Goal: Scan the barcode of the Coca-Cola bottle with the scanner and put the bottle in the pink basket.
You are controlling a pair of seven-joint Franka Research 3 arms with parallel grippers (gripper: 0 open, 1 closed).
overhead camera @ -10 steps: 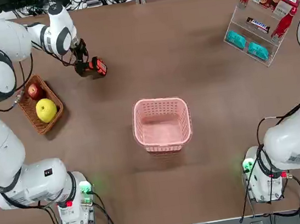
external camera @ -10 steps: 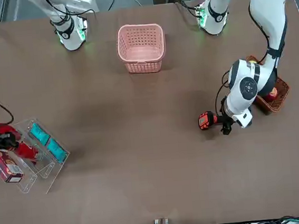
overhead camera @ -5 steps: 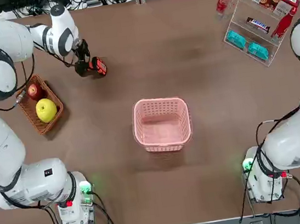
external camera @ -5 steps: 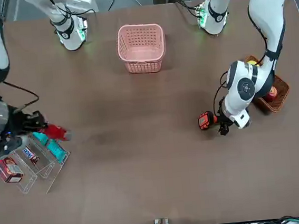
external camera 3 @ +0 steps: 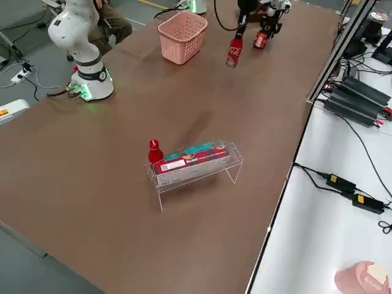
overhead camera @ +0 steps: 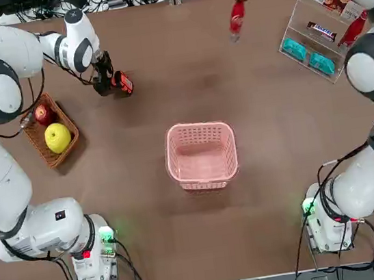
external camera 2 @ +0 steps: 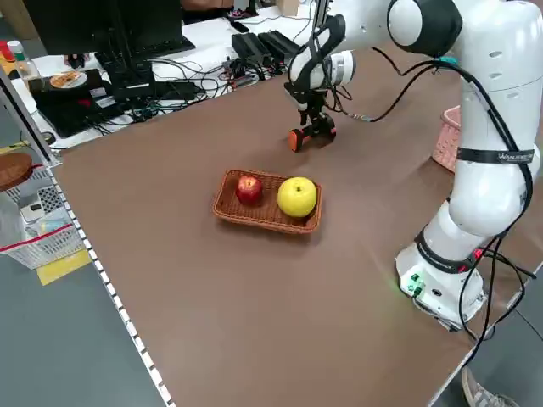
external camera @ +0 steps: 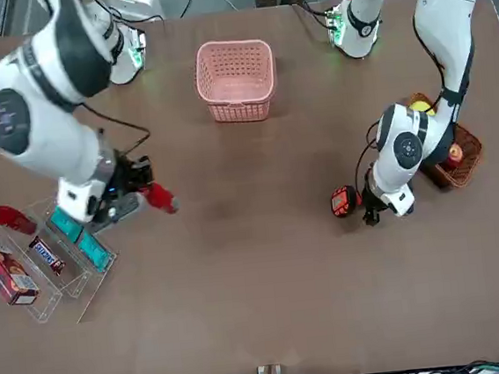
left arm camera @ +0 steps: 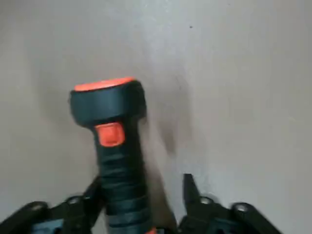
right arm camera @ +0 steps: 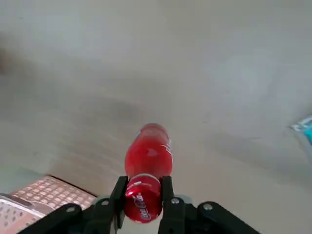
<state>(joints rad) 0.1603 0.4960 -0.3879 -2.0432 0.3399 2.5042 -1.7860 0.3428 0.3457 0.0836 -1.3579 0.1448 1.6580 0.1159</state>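
- right hand (right arm camera: 144, 204) clamped on cola bottle (overhead camera: 236, 17), held in the air above the desk's (overhead camera: 269, 136) far edge
- left hand (left arm camera: 144, 197) fingers apart around scanner (overhead camera: 121, 83) handle, scanner lying near far left corner
- pink basket (overhead camera: 202, 155) mid-desk

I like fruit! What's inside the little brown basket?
The brown wicker basket holds a red apple and a yellow apple, side by side. Its woven floor shows around them; whatever lies under the fruit is covered.
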